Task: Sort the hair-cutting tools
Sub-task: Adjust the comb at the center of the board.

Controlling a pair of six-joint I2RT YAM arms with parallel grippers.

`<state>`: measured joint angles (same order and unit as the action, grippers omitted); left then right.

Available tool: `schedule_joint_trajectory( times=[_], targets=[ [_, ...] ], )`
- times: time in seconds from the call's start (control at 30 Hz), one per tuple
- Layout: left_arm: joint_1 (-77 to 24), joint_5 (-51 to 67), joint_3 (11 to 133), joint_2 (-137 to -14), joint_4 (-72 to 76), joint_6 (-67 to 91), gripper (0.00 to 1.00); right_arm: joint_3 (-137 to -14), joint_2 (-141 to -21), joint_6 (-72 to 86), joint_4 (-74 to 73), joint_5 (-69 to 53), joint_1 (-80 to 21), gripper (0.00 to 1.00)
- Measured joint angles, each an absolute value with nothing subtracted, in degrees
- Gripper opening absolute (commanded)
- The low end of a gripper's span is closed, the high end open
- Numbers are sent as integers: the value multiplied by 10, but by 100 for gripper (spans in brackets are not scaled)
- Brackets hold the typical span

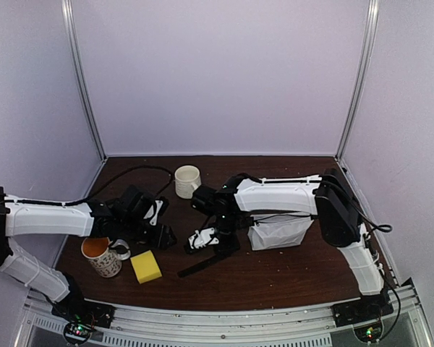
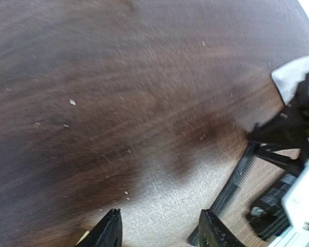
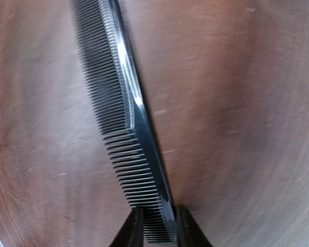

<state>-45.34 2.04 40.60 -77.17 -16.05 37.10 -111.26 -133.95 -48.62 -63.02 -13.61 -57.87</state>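
The comb (image 3: 131, 128) is a slim flat strip of black plastic: light, stiff along its spine, slick, and lying so low on the table (image 1: 275, 278) that there is little to get under. The sound hold is across its width at one end, spine on one side and tooth tips on the other (the teeth are the weak part and could flex or let it twist). The right pincer (image 3: 159, 229) has just that hold. Its two fingers are narrowed onto the end of the comb, pressed to both edges, with the rest of the comb running away from them. The comb lies slantwise near the middle of the table, toward the near edge.

The left pincer (image 2: 159, 231) hovers part open over bare wood left of centre, holding nothing. Just beside the right pincer sits a small pale-and-black lump (image 1: 201, 238), the pincer's own bracket.

The pouch (image 1: 278, 231) lies under the right arm toward the right edge. The sponge (image 1: 145, 266) and a patterned mug (image 1: 101, 256) stand by the near left corner, and a cream mug (image 1: 187, 181) stands toward the far edge.
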Motion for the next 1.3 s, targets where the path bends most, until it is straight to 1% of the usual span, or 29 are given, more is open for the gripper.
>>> schedule_joint_trajectory(
  times=[0.03, 0.1, 0.2, 0.4, 0.53, 0.73, 0.87, 1.1, 1.3],
  targets=[
    [-453, 29, 407, -780, -159, 367, 53, -1068, -1314, -477, -606, -135, -582, 14],
    [-453, 50, 409, -800, -157, 357, 52, -959, -1249, -453, -554, -130, -596, 12],
    [-453, 89, 423, -841, -154, 334, 52, -863, -1191, -427, -504, -124, -615, 11],
    [-453, 201, 448, -922, -138, 299, 49, -791, -1149, -391, -418, -109, -626, 10],
    [-455, 249, 448, -925, -136, 288, 48, -761, -1136, -371, -352, -110, -628, 9],
    [-463, 269, 448, -908, -144, 264, 47, -721, -1116, -358, -301, -125, -628, 10],
    [-493, 247, 437, -879, -150, 240, 51, -718, -1115, -356, -295, -130, -628, 11],
    [-626, 98, 360, -729, -148, 214, 52, -724, -1124, -345, -291, -164, -627, 11],
    [-649, 23, 295, -670, -147, 239, 53, -730, -1134, -335, -284, -212, -625, 11]
  ],
)
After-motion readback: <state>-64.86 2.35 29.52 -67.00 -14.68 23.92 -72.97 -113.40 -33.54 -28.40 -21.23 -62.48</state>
